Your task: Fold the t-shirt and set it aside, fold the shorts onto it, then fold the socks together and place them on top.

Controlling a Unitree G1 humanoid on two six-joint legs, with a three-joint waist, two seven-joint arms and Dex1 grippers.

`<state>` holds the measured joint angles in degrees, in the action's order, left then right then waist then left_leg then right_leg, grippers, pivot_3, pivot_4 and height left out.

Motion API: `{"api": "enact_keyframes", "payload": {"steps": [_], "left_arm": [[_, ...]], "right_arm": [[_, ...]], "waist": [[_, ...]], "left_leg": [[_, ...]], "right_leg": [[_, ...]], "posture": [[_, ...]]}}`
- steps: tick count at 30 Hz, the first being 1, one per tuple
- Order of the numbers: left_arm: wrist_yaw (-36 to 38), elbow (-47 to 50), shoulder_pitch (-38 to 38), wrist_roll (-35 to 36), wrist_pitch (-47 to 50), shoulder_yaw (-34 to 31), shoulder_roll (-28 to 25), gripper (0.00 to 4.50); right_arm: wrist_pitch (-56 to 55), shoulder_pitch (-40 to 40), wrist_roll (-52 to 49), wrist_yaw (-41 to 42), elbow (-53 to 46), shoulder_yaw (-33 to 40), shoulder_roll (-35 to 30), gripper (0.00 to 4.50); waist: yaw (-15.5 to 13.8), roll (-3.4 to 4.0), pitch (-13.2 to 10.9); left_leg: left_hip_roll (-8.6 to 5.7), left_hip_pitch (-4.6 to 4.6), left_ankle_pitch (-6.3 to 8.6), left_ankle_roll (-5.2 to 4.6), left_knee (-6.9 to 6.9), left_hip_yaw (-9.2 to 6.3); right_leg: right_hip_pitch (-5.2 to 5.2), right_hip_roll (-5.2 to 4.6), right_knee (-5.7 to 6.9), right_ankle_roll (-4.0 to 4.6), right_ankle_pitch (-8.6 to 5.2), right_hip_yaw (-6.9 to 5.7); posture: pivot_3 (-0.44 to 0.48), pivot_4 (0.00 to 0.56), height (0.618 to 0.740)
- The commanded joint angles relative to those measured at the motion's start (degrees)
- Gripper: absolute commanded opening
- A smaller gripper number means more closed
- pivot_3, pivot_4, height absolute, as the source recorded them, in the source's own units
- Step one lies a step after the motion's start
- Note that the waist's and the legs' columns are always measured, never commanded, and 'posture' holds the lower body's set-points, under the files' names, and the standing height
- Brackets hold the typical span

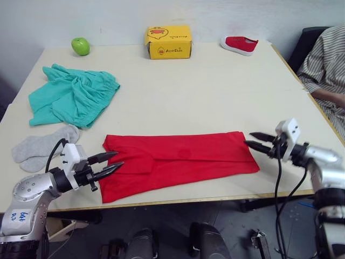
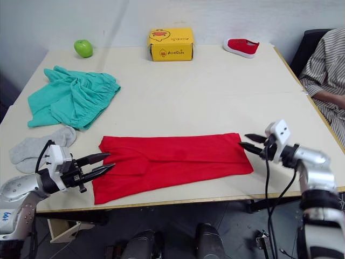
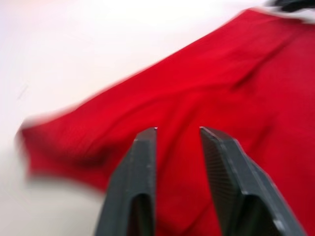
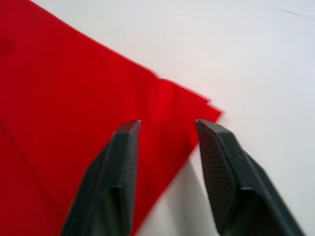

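Observation:
The red t-shirt [image 1: 178, 159] lies folded into a long band along the table's near edge. At its left end my left gripper [image 1: 114, 161] is open, its fingers [image 3: 135, 167] just over the red cloth. My right gripper [image 1: 252, 140] is open at the shirt's right end, fingertips level with the far right corner [image 4: 209, 110]. The teal shorts [image 1: 73, 94] lie crumpled at the far left. The grey socks [image 1: 40, 147] rest together near the left edge, beside my left arm.
A green apple [image 1: 80, 46], a yellow box [image 1: 168, 42] and a small red shoe [image 1: 239, 44] stand along the table's far edge. A person in a striped top [image 1: 326, 65] sits at the right side. Bare tabletop [image 1: 205, 97] lies beyond the shirt.

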<state>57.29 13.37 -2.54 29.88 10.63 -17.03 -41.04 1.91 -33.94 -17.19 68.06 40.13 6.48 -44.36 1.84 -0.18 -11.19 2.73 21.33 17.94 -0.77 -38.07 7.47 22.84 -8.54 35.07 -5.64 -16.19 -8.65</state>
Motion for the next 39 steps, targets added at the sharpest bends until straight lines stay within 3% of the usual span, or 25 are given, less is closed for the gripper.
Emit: {"api": "enact_keyframes", "payload": {"steps": [1, 4, 6, 9, 13, 19, 23, 27, 33, 36, 39], "left_arm": [[1.8, 6.7, -1.65, 2.99, 1.19, 1.8, 0.12, 2.98], [1.44, 8.65, -1.78, 3.68, 2.55, 2.76, 0.23, 4.05], [0.45, 9.65, -1.55, 4.14, 3.17, 3.08, 0.81, 4.48], [0.98, 11.06, -2.17, 6.09, 4.67, 2.95, 0.93, 4.48], [0.34, 11.96, -1.98, 6.81, 5.25, 2.23, 0.81, 4.5], [-0.41, 11.16, -0.54, 6.1, 4.13, 2.61, 1.46, 4.5], [-1.73, 10.24, 0.78, 5.66, 3.52, 2.57, 2.64, 4.5], [-5.26, 7.48, 2.9, 5.11, 2.37, 1.82, 5.3, 4.5], [-10.92, 2.34, 6.44, 2.03, -0.89, 2.12, 9.86, 4.5], [-12.5, -0.22, 8.83, 0.11, -2.23, 2.51, 10.37, 4.5], [-11.7, -1.1, 10.02, 0.36, -1.59, 2.8, 9.75, 4.5]], "right_arm": [[-1.51, -8.44, 6.61, 4.43, 10.75, -5.24, -0.42, 3.21], [-4.13, -14.8, 10.32, 3.23, 18.6, -7.05, 1.48, 4.37], [-5.18, -18.32, 12.85, 2.21, 22.88, -8.49, 3.09, 4.5], [-5.34, -21.24, 14.95, 5.48, 26.42, -10.16, 4.93, 4.5], [-3.93, -22.87, 17.13, 12.73, 27.46, -12.41, 6.03, 3.56], [-4.03, -25.22, 19.1, 16.34, 27.75, -13.57, 6.22, 1.51], [-6.09, -28.05, 19.07, 13.64, 28.43, -11.91, 6.23, 0.11], [-8.97, -30.97, 19.07, 5.06, 29.76, -9.92, 7.35, 0.04], [-15.09, -33.08, 24.2, -16.98, 32.48, -10.78, 10.3, 0.04], [-12.18, -33.07, 23.19, -18.89, 33.72, -8.92, 11.85, 0.04], [-12.39, -32.4, 21.65, -16.1, 33.41, -7.19, 11.51, 0.8]], "waist": [[0.16, 0.08, -0.03], [0.07, 0.1, -0.04], [0.09, 0.1, -0.05], [0.27, 0.08, -0.05], [0.27, 0.08, -0.05], [0.27, 0.08, -0.05], [0.29, 0.08, -0.05], [0.41, 0.11, -0.07], [0.81, 0.1, -0.07], [0.77, 0.1, -0.07], [0.85, 0.1, -0.07]], "left_leg": [[0.03, -0.04, 0.01, 0.04, 0.02, 0.03], [0.1, 0.02, -0.03, 0.15, 0.05, 0.06], [0.06, 0.13, -0.06, 0.15, 0.02, 0.18], [0.0, 0.18, -0.09, 0.01, -0.06, 0.52], [0.03, 0.1, -0.06, -0.04, -0.08, 0.7], [0.05, 0.07, -0.03, -0.02, -0.06, 0.81], [0.05, 0.08, -0.03, -0.02, -0.06, 0.87], [0.04, 0.08, -0.03, -0.02, -0.06, 0.95], [0.04, 0.1, -0.03, -0.01, -0.05, 0.98], [0.02, 0.14, -0.03, -0.01, -0.05, 0.97], [0.01, 0.16, -0.02, -0.04, -0.06, 0.98]], "right_leg": [[0.01, 0.04, 0.02, 0.02, -0.01, 0.01], [0.14, 0.17, 0.07, 0.1, -0.06, -0.01], [0.32, 0.17, 0.36, 0.1, -0.06, 0.08], [0.54, 0.13, 0.47, -0.04, 0.02, 0.47], [0.6, 0.15, 0.47, -0.07, 0.04, 0.72], [0.67, 0.19, 0.46, -0.07, 0.04, 0.85], [0.73, 0.19, 0.48, -0.07, 0.04, 0.91], [0.81, 0.19, 0.5, -0.07, 0.04, 0.98], [0.83, 0.2, 0.6, -0.07, 0.04, 1.0], [0.83, 0.19, 0.59, -0.08, 0.04, 0.99], [0.83, 0.19, 0.58, -0.11, 0.06, 1.0]], "posture": [[0.0, 0.15, 0.74], [0.0, 0.15, 0.74], [0.0, 0.15, 0.74], [0.0, 0.15, 0.74], [0.0, 0.15, 0.74], [0.0, 0.15, 0.74], [0.0, 0.15, 0.74], [0.0, 0.15, 0.74], [0.0, 0.15, 0.74], [0.0, 0.15, 0.74], [0.0, 0.15, 0.74]]}}
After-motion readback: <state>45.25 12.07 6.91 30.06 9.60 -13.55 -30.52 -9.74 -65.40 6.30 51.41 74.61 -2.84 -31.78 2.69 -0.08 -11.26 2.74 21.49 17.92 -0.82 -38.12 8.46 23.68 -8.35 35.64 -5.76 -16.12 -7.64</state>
